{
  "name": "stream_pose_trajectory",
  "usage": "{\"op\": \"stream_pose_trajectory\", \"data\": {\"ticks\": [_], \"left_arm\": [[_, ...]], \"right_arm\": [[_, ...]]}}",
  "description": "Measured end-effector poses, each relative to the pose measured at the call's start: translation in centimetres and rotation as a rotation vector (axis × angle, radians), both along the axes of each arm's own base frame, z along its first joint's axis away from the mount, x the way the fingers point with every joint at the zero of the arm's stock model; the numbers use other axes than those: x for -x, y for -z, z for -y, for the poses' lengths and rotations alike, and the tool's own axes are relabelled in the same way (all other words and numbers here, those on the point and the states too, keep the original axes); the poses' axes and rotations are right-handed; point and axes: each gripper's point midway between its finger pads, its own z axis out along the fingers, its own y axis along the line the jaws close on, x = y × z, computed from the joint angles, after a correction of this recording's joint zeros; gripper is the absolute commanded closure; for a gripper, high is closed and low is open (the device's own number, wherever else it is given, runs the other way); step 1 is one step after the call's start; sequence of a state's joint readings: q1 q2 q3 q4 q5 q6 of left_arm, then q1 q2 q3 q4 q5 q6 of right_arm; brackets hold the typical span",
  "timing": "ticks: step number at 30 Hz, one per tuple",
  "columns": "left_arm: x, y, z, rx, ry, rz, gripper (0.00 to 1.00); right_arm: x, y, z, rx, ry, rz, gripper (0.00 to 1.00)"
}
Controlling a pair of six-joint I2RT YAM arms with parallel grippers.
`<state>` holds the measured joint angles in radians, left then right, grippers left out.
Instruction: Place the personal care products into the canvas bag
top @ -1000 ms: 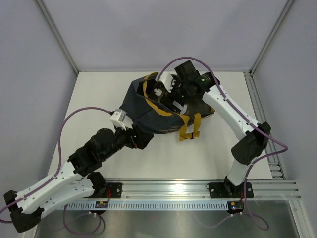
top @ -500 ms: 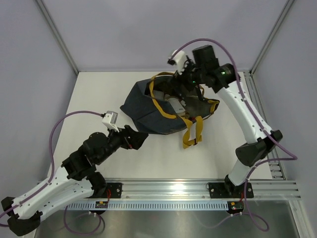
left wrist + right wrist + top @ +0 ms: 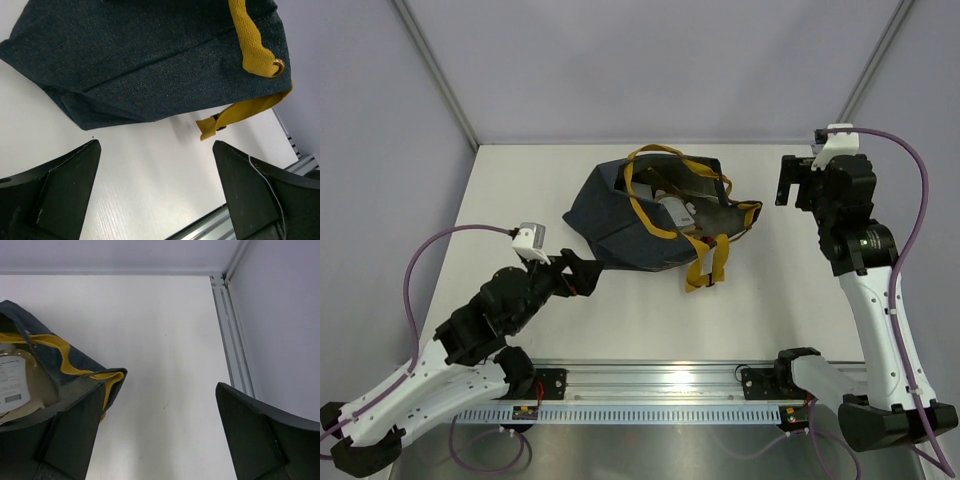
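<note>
The dark navy canvas bag [image 3: 630, 215] with mustard-yellow handles [image 3: 705, 262] lies on the white table, mouth to the right. A pale pouch with a white label [image 3: 677, 209] shows inside its mouth; it also shows in the right wrist view [image 3: 17, 385]. No other pouches are visible. My left gripper [image 3: 582, 275] is open and empty, just left of the bag's near corner [image 3: 75, 112]. My right gripper [image 3: 790, 185] is open and empty, raised to the right of the bag [image 3: 55, 365].
A metal rail [image 3: 720, 385] runs along the table's near edge. A frame post and side rail [image 3: 232, 335] stand at the table's right edge. Grey walls enclose the back and sides.
My right arm has pulled out of the bag's mouth and swung right, away from it. My left arm has drawn back from the bag. The bag has settled and its handles have dropped.
</note>
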<state>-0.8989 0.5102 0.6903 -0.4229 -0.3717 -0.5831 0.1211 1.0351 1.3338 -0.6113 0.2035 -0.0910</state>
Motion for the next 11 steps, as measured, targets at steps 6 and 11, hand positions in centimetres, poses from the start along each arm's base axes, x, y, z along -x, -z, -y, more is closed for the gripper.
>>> {"op": "stream_pose_trajectory", "data": {"ticks": [6,11], "left_arm": [[-0.1,-0.7,-0.4,-0.001,-0.015,0.017,0.01],[0.0,-0.5,-0.6,-0.012,-0.016,0.007,0.01]], "right_arm": [[1.0,4.7,2.2,-0.035,0.158,-0.085,0.01],[1.1,4.4,2.8,-0.049,0.202,-0.067,0.00]]}}
